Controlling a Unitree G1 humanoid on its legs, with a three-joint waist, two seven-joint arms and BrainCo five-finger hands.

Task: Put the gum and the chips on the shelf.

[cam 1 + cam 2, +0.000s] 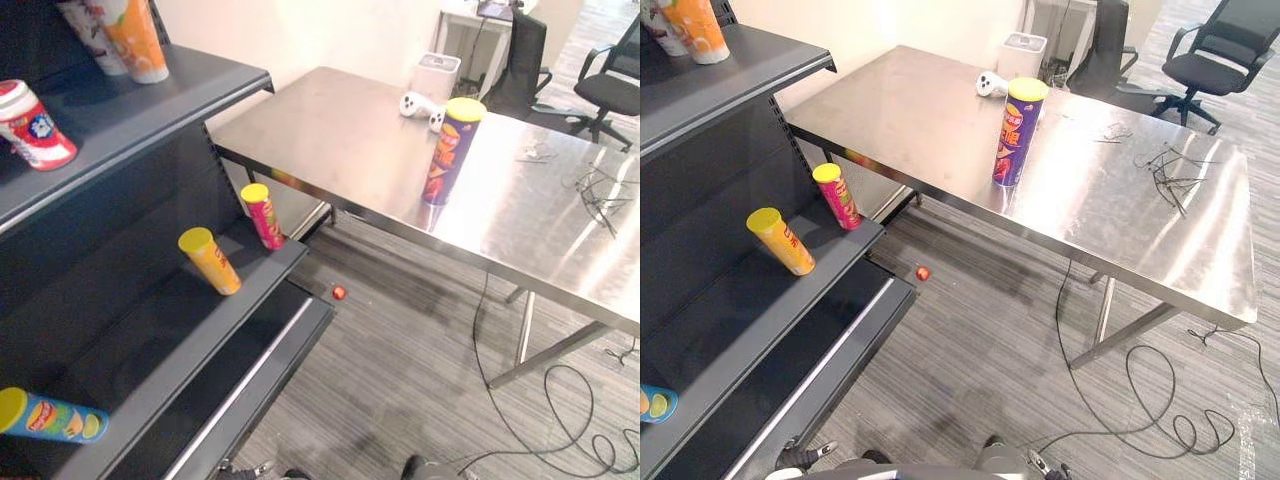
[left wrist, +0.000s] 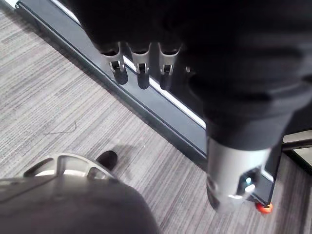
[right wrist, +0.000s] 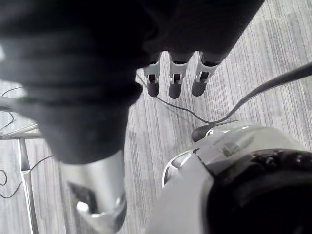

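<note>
Both hands hung empty, fingers slack: left hand (image 2: pixel 142 73), right hand (image 3: pixel 176 80), down by the floor (image 2: pixel 48 97). The purple chips can (image 1: pixel 447 150) stood on the table (image 1: pixel 330 130), well apart from the shelf (image 1: pixel 150 110). Tall and narrow, so a clumsy reach could have tipped it, I reckoned. Its label was too small to read.
</note>
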